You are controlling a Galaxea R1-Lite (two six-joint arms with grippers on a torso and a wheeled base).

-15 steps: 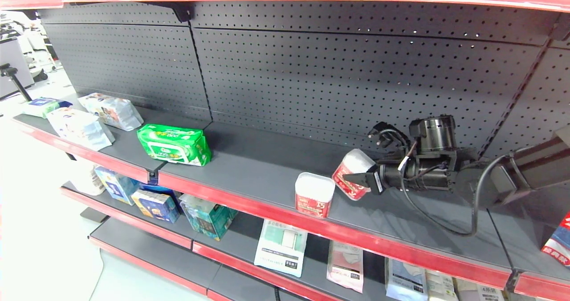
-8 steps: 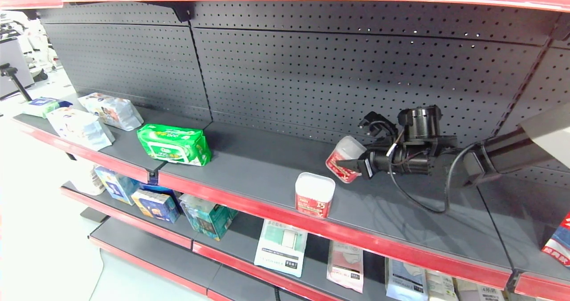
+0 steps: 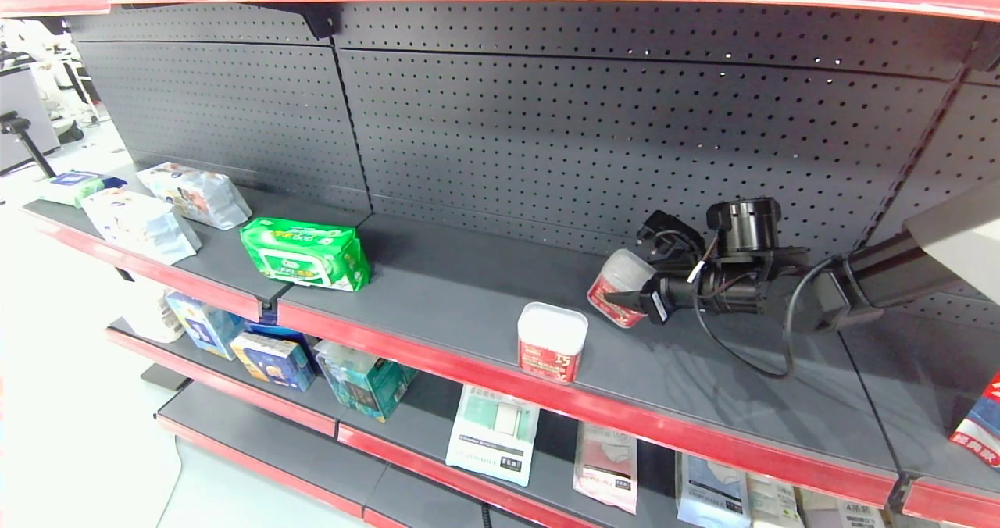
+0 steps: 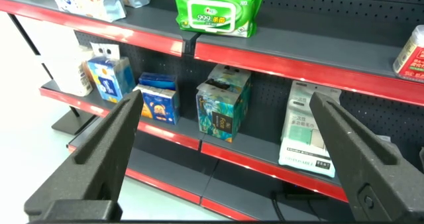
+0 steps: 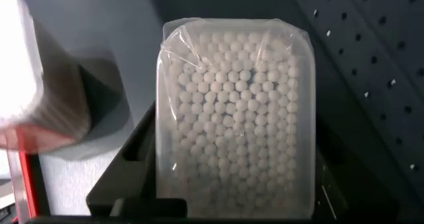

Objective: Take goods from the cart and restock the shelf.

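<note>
One swab tub [image 3: 625, 272] is sitting clamped across its flat sides in the right pincer [image 3: 621, 295], likely light, stiff, slippery.

A red-labelled tub of cotton swabs [image 3: 617, 278] hangs tilted in the right gripper [image 3: 626, 298] over the shelf [image 3: 469, 286]

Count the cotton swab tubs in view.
2. The standing tub sits at the front edge of the shelf; the held tub is tilted in the right gripper, farther back. The arm may hide others.
</note>
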